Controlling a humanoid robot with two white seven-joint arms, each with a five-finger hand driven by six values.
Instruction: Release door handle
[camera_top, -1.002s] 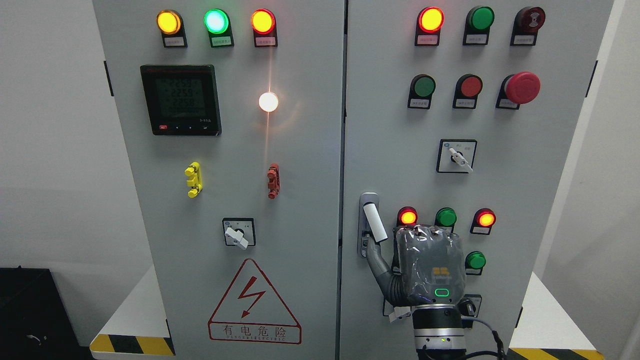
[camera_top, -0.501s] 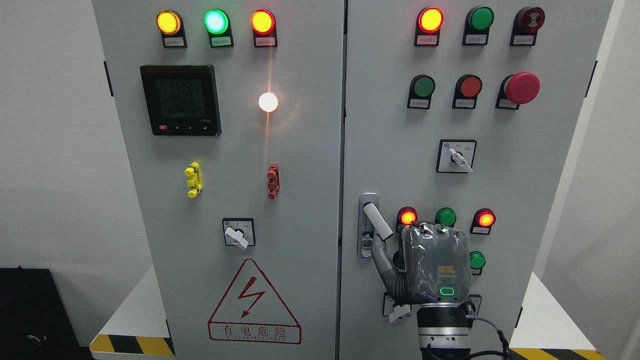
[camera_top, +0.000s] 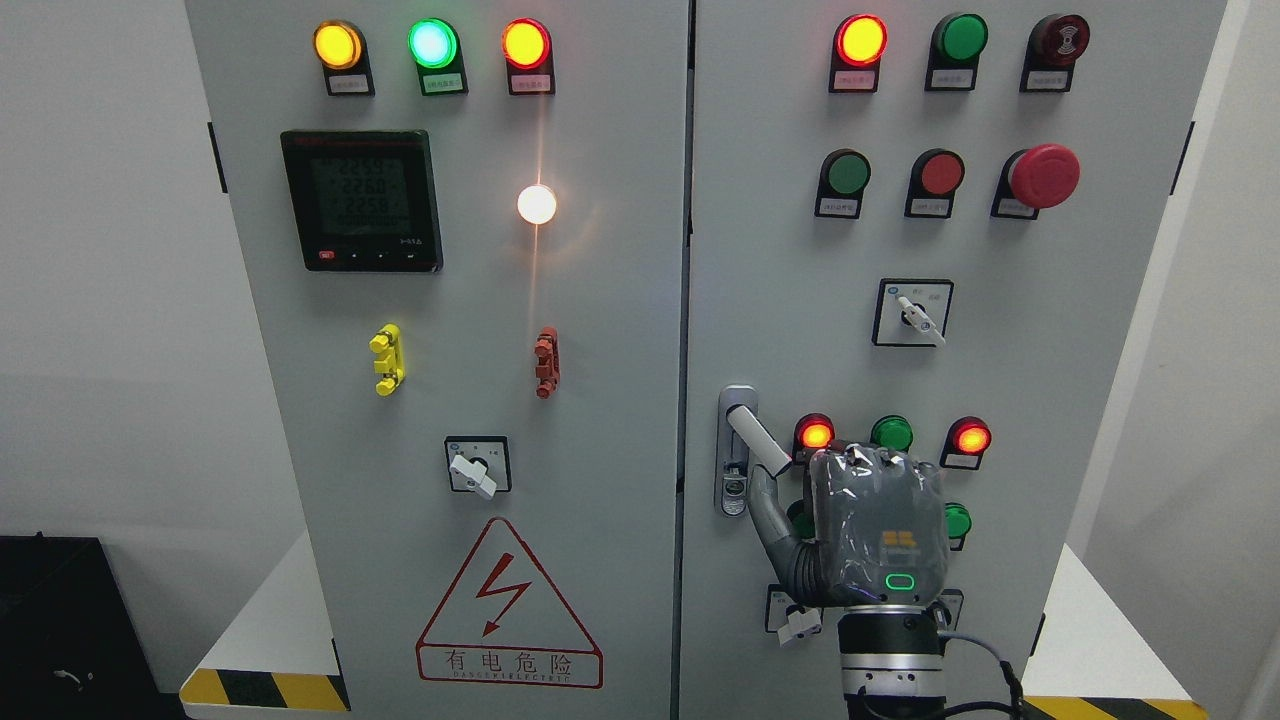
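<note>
Door handle, white lever on a silver lock plate, is sitting at the left edge of the right cabinet door, just right of the centre seam, and it's leaning: top end pinned near the plate's top, free end swung down-right, so the long axis is running diagonal, upper-left to lower-right. Right hand is hanging just below and right of the handle's free end, back of hand facing cam, arm coming up from the bottom edge right of middle. Thumb is angling up-left toward the lever tip and looks touching or nrly touching it from underneath; can't resolve a gap. Other fingers are curling fwd over the top of the palm toward the door, hidden behind the hand, so whether they're hooking the lever or just folded is unclear; grip state can't be called. Judgement: letting go is turning on moving down-right, away from the lever tip, w/o dragging it further. Left hand isn't showing. Hand is also covering part of the indicator lamps: red lamp just right of the handle tip, green lamp next over, lower lamps half hidden. Lamp labels too small to read.
</note>
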